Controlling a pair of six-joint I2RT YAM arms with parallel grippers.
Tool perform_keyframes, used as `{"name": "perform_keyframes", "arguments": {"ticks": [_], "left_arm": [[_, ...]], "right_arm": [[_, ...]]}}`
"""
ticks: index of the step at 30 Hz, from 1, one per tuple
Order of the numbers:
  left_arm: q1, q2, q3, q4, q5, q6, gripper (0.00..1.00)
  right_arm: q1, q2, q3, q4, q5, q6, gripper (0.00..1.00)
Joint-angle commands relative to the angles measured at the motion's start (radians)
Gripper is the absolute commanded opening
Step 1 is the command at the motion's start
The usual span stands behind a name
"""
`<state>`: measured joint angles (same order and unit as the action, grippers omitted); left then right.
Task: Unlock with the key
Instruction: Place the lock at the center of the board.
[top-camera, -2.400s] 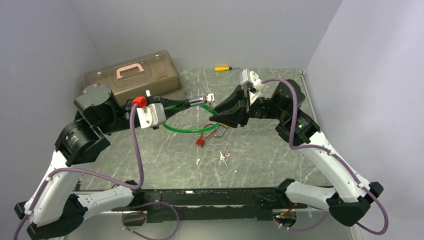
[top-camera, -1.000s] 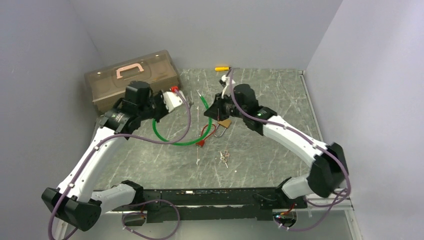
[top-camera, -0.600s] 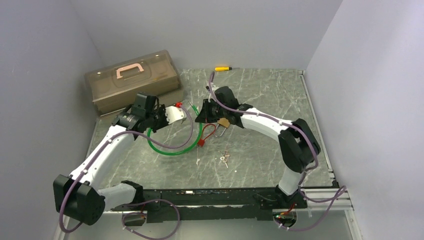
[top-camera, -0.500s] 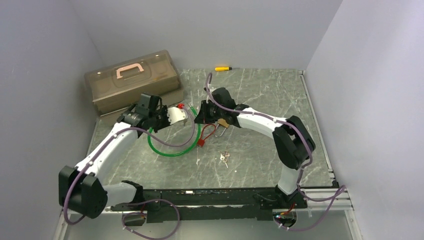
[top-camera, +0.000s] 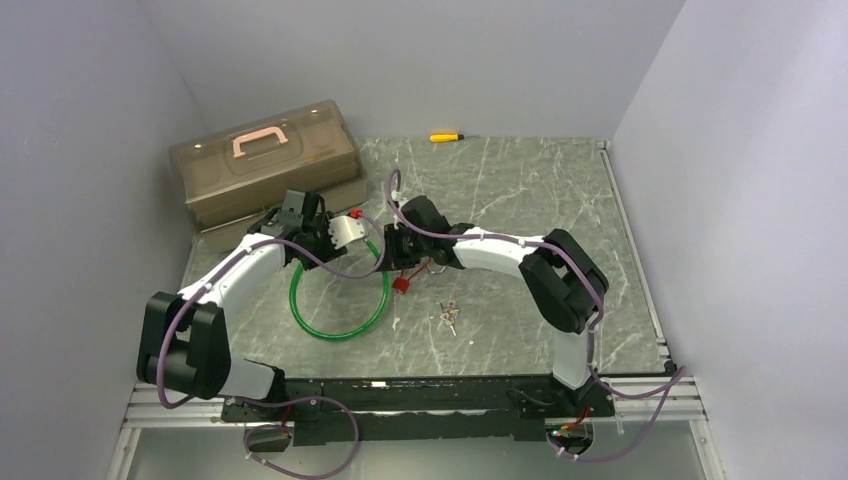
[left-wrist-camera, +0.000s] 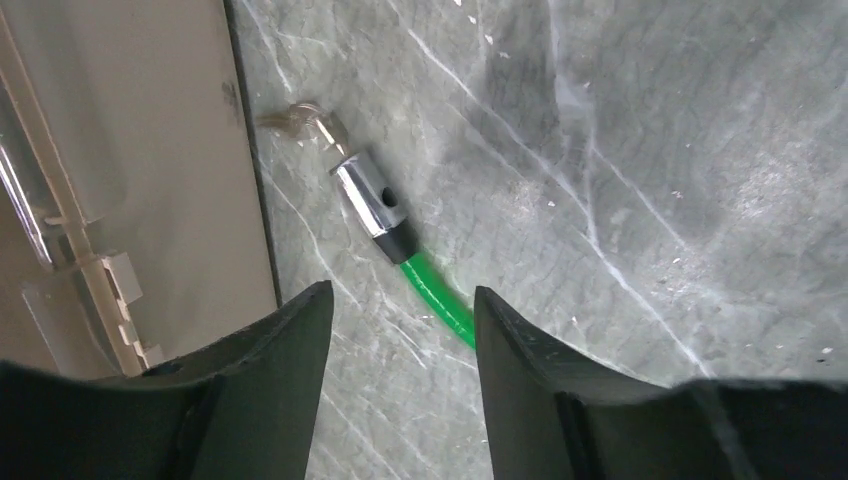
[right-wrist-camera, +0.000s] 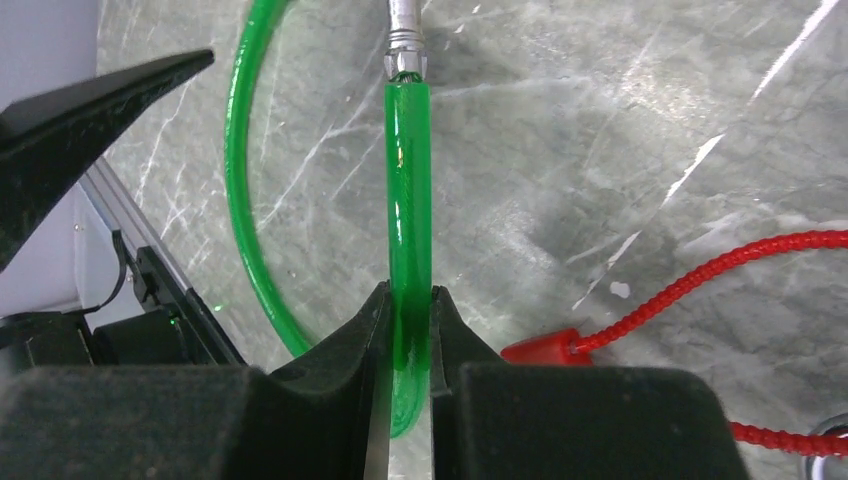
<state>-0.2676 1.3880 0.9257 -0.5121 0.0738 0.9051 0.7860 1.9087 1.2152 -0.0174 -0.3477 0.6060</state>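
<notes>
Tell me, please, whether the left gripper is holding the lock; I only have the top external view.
Observer: No; the left gripper is open, above the chrome lock barrel lying on the table.
Operator: Is the key in it?
Observer: A key appears seated in the barrel's end, beside the toolbox.
Operator: And the right gripper?
Observer: Shut on the green cable, whose metal pin lies outside the barrel.
</notes>
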Motion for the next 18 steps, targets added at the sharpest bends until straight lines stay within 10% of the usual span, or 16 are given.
{"name": "perform_keyframes", "arguments": {"ticks": [1,8,18], "left_arm": [[-0.001,-0.048,0.031,-0.019,0.032,-0.025,0.64],[0.000,-0.099,0.132,-0.198,0.200,-0.076,0.71],[-0.001,-0.175,0.315,-0.473,0.371,-0.117,0.81]], "right_arm": [[-0.008,0.024,0.033,-0.009,-0.001,-0.024,0.17],[-0.010,0.003,0.052,-0.060,0.006,-0.056,0.28],[-0.038,-0.073,0.130,-0.196,0.042,-0.159,0.70]]}}
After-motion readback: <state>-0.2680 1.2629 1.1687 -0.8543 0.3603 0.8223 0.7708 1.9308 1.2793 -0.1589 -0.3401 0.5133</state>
